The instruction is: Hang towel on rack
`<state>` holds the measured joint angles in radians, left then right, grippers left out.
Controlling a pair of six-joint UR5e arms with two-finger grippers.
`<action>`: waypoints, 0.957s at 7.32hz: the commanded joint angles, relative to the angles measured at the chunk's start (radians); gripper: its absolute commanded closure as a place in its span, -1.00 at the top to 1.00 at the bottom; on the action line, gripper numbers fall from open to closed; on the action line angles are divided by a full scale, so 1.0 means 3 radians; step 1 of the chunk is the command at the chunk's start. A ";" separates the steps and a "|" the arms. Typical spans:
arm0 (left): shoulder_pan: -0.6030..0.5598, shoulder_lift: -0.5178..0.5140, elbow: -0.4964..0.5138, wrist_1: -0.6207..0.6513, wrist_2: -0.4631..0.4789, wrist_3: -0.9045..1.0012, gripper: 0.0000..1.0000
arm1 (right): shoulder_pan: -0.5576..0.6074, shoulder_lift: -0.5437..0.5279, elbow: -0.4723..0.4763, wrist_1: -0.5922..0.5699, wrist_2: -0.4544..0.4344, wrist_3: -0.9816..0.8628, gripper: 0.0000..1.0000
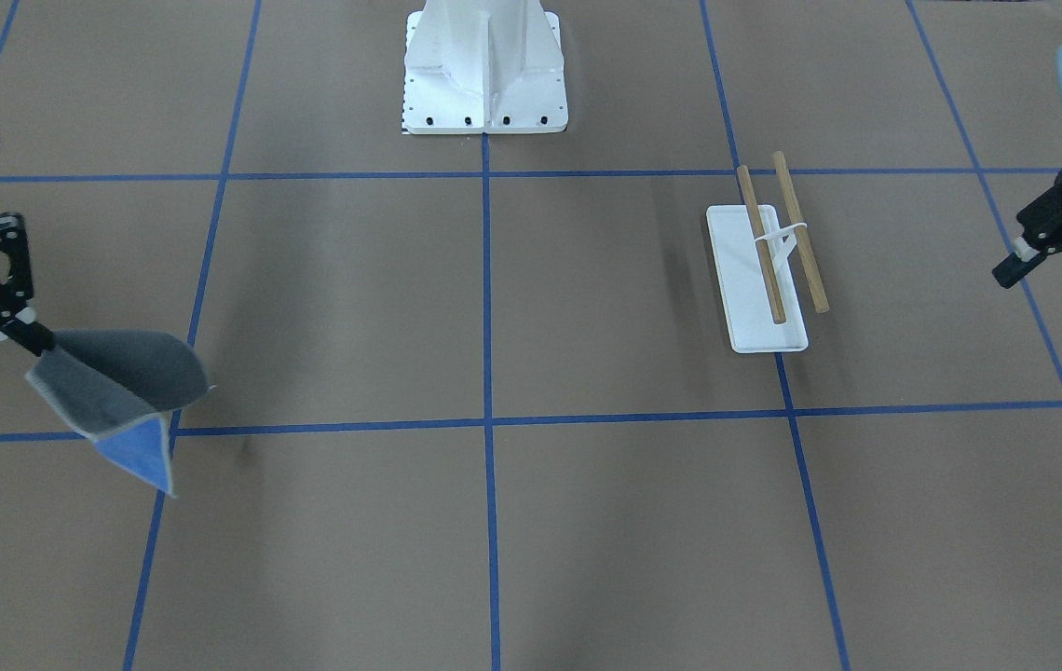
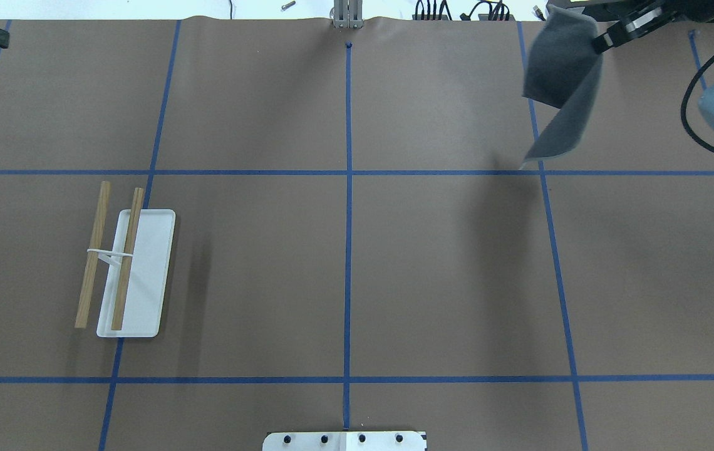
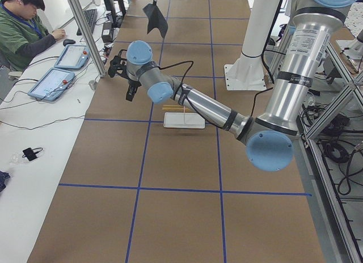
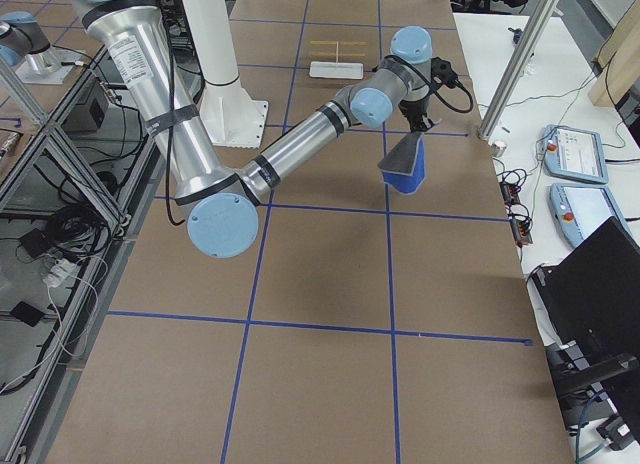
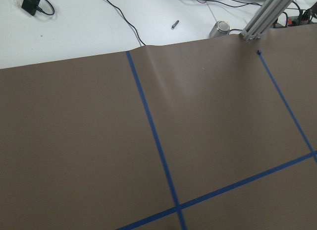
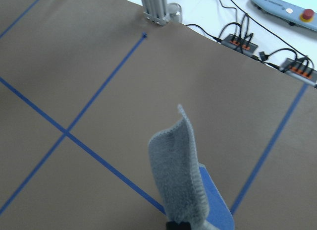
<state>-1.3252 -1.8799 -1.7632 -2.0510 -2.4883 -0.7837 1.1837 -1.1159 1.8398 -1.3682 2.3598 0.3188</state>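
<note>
My right gripper [image 1: 33,337] is shut on one edge of the towel [image 1: 121,382] and holds it in the air, off the table. The towel hangs folded, dark grey outside with a blue corner below. It also shows in the overhead view [image 2: 563,81], in the right wrist view [image 6: 178,175] and in the exterior right view [image 4: 403,162]. The rack [image 1: 769,270] stands on its white base [image 1: 755,331] on the other side of the table, its two wooden rods bare; overhead it is at the left [image 2: 125,269]. My left gripper [image 1: 1057,284] is open and empty, in the air beyond the rack.
The white robot pedestal [image 1: 484,84] stands at the table's robot side. An operator [image 3: 22,25] sits at the side bench with teach pendants [image 3: 57,81]. An aluminium post [image 3: 85,30] stands at the table's far edge. Blue tape lines grid the brown table.
</note>
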 commanded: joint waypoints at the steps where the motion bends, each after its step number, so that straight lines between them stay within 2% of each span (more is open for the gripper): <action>1: 0.0406 -0.0394 0.0027 -0.0050 0.0047 -0.1426 0.95 | -0.0456 0.0282 0.0100 0.0005 -0.0485 0.0287 -1.00; 4: 0.1342 -0.0901 0.0073 -0.0082 0.1000 -0.2844 0.95 | -0.1284 0.0472 0.0157 0.0336 -0.1624 0.0567 -1.00; 7: 0.1620 -0.1142 0.0094 -0.0082 0.1156 -0.3879 0.94 | -0.1837 0.0641 0.0182 0.0342 -0.2453 0.0569 -1.00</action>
<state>-0.8704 -2.1940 -1.7381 -2.0761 -2.1667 -1.8325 0.7012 -0.9423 1.8935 -1.2675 1.7305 0.4874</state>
